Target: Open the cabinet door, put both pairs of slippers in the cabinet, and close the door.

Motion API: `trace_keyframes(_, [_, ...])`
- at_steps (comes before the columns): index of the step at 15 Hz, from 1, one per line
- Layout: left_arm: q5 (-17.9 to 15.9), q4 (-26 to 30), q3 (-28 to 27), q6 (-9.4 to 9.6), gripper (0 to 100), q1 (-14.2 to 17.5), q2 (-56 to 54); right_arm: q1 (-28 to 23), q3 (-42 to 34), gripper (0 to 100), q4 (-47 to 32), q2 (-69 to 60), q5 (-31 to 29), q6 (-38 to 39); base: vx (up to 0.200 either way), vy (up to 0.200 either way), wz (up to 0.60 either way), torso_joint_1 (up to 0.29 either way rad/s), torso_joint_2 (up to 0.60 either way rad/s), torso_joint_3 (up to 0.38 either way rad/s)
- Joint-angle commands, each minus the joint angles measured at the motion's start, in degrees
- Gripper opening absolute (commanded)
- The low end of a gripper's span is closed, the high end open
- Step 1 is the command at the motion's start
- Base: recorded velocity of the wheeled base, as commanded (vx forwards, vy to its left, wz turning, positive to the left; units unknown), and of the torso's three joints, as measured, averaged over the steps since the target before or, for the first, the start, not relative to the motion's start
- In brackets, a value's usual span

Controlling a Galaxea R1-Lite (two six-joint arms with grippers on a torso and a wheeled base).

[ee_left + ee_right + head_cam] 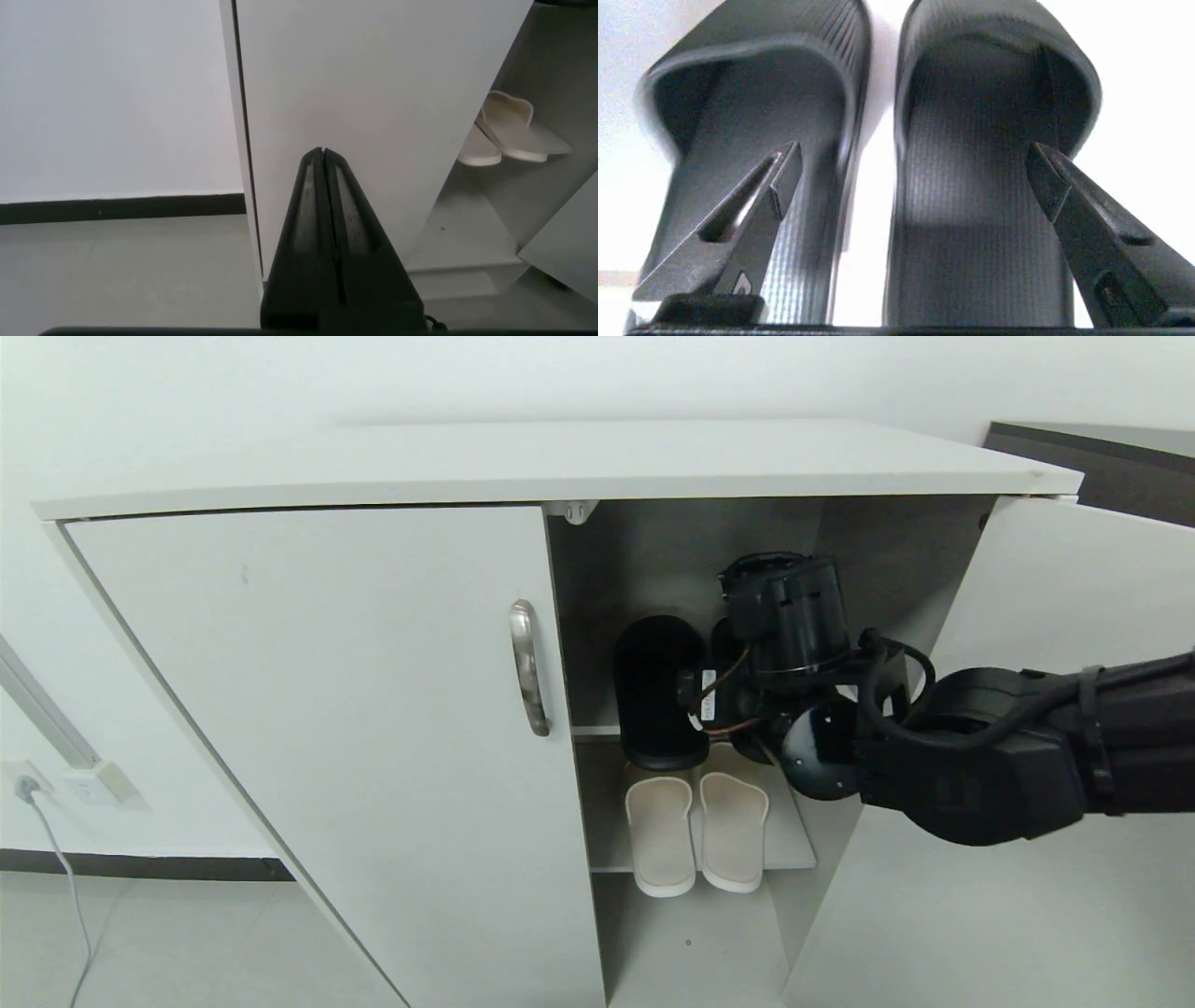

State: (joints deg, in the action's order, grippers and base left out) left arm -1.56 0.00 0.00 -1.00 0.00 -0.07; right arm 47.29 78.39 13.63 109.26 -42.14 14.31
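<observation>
head view: the cabinet (560,457) has its left door (327,709) shut and its right door (1055,579) swung open. black slippers (653,691) sit on its upper shelf, white slippers (695,831) on the shelf below. the right arm (980,765) reaches into the opening and covers part of the black pair.

left wrist view: the left gripper (322,154), pressed shut and empty, hangs before the cabinet's shut door.

right wrist view: the right gripper (913,154) gapes wide over the black slippers, gripping nothing.
</observation>
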Motion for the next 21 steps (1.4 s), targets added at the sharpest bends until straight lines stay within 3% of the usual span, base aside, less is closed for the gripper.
trace_keyframes(1, [-0.02,0.00,0.00,-0.06,0,0.00,0.07,1.32,-8.34,100,5.27,-5.20,1.63,-0.07,0.000,0.000,0.00,0.000,0.00,0.000])
trace_keyframes(2, [-0.02,0.00,0.00,0.03,0,0.00,0.07,1.76,-12.12,100,9.57,-5.82,2.33,-0.34,0.000,0.000,0.00,0.000,0.00,0.000])
trace_keyframes(3, [-0.11,0.00,0.00,0.03,0,0.00,0.07,2.11,-15.19,0,12.83,-6.61,2.77,-1.57,0.000,0.000,0.00,0.000,0.00,0.000])
trace_keyframes(6, [-0.02,0.00,0.00,-0.06,0,0.00,0.07,2.81,-21.78,0,20.12,-9.16,4.09,-3.94,0.000,0.000,0.00,0.000,0.00,0.000])
trace_keyframes(18, [-0.20,0.00,0.00,0.03,0,0.00,0.07,4.48,-23.98,0,20.30,-9.07,3.91,-4.12,0.000,0.000,0.00,0.000,0.00,0.000])
trace_keyframes(21, [-0.20,0.00,0.00,-0.06,0,0.00,0.07,4.48,-24.16,0,20.30,-8.98,3.91,-4.20,-0.200,0.000,0.00,0.004,0.00,0.002])
